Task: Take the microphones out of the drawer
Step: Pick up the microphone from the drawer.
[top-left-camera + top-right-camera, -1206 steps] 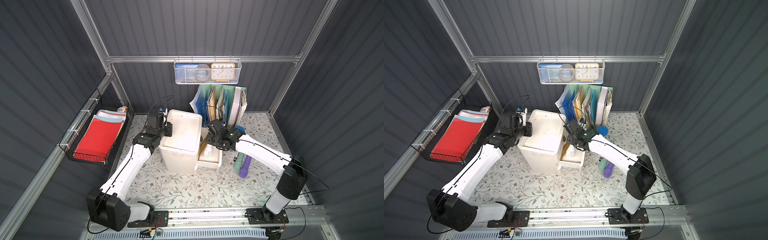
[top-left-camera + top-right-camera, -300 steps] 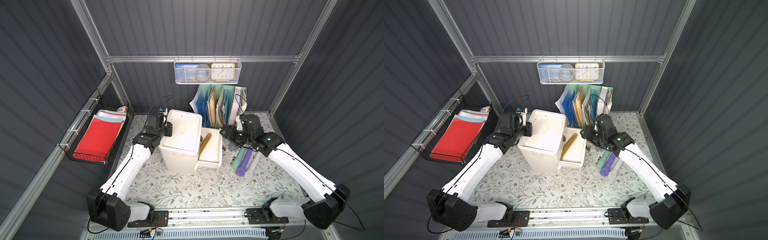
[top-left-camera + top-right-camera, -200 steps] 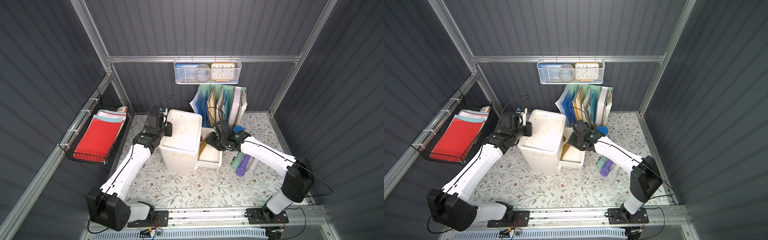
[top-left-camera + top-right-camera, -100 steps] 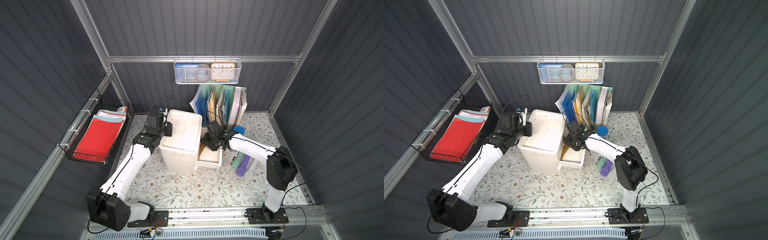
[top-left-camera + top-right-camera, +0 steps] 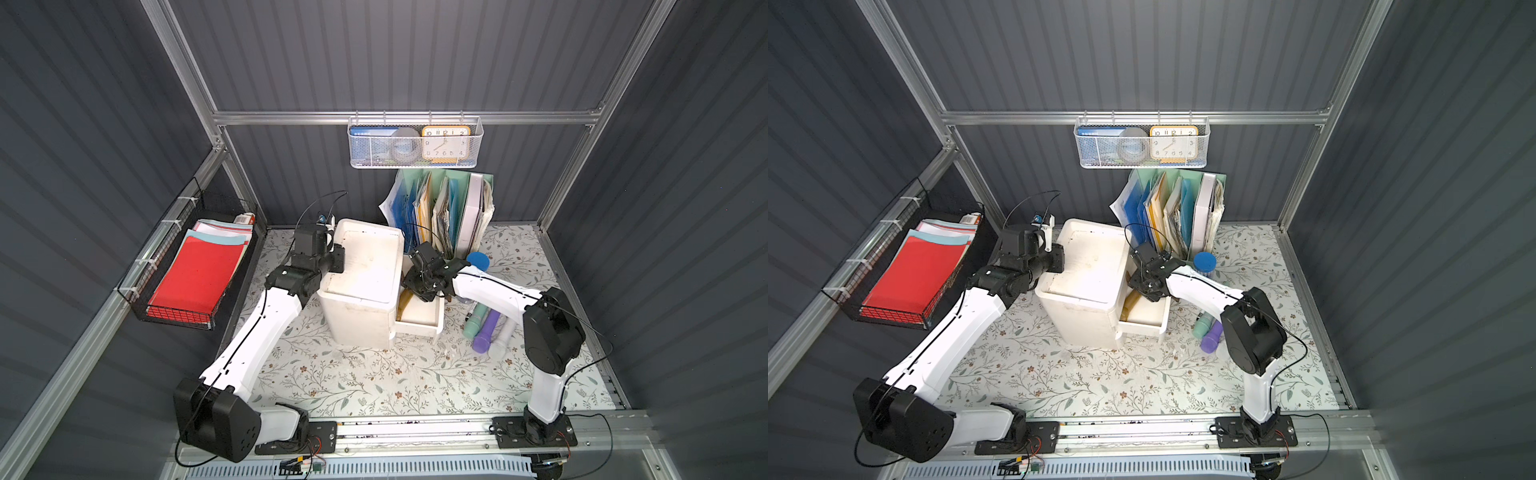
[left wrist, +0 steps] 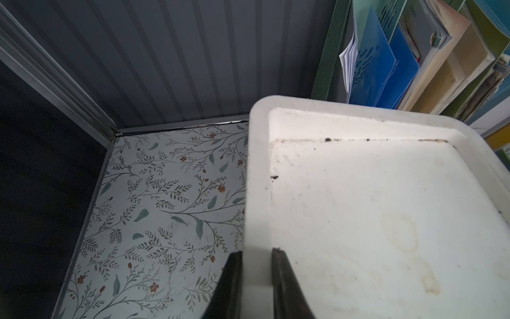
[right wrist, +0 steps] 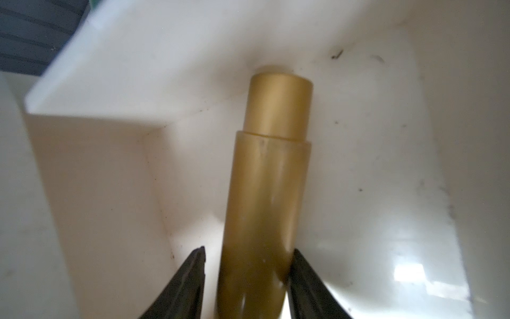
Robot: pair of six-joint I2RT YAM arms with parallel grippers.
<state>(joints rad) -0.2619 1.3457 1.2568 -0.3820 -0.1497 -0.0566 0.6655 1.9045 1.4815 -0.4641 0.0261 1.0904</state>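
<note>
**ITEM: GOLD MICROPHONE, LOCATED IN OPEN DRAWER**

Gold cylindrical plastic microphone (image 7: 265, 193) lies slanted in the pulled-out white plastic drawer (image 5: 419, 323), at 4 o'clock of the white plastic drawer cabinet (image 5: 365, 266). Left gripper (image 6: 256, 251) is clamped on the cabinet's top rim at 9 o'clock (presumably to steady the unit against the pull). Right gripper (image 7: 249, 250) straddles the shaft, one finger touching and the other just clear, so it is not yet closed. The microphone's near end is cut off in the right wrist view. In both top views that end shows in front of the gripper.
</note>
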